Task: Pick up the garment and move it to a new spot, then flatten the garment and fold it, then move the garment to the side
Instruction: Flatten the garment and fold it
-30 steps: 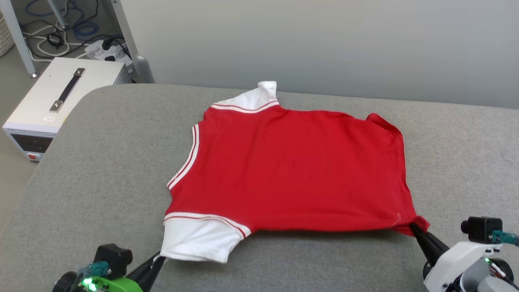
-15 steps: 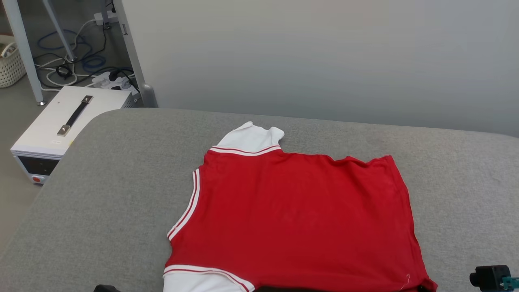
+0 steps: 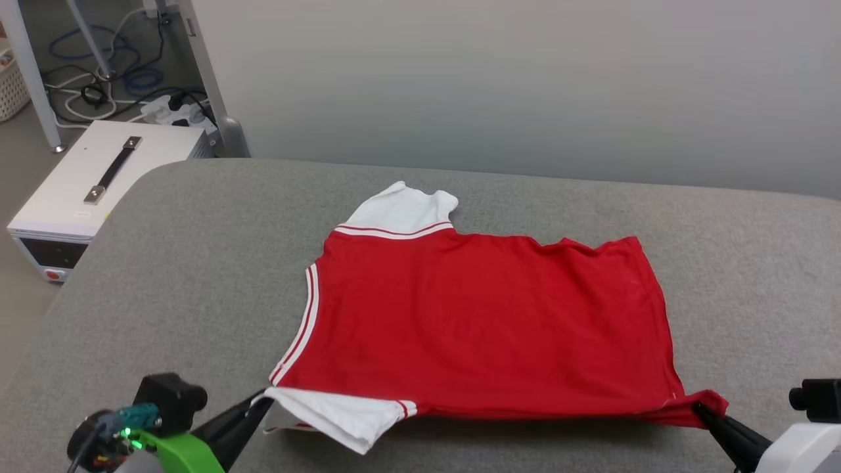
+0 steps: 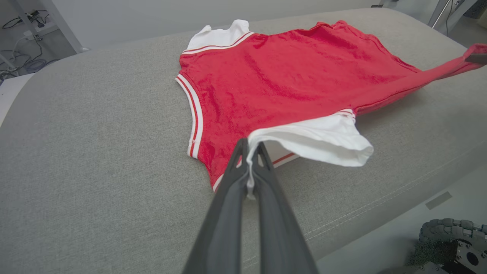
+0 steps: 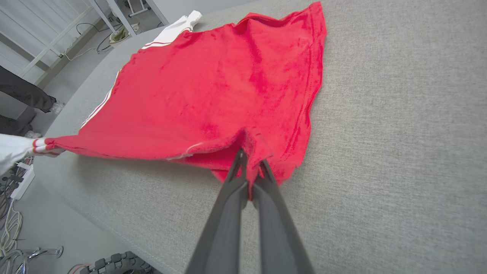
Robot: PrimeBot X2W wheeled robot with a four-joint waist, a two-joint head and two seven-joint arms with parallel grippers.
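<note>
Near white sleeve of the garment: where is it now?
The sleeve hangs at the head view's lower left, its edge pinched in the left gripper, just above the grey cushion.

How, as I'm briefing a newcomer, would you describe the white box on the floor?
Start at the grey padded table bearing the red garment. Off its far left corner sits the white box. Unlike the tangled cables behind it, it has a black strap handle on top.
</note>
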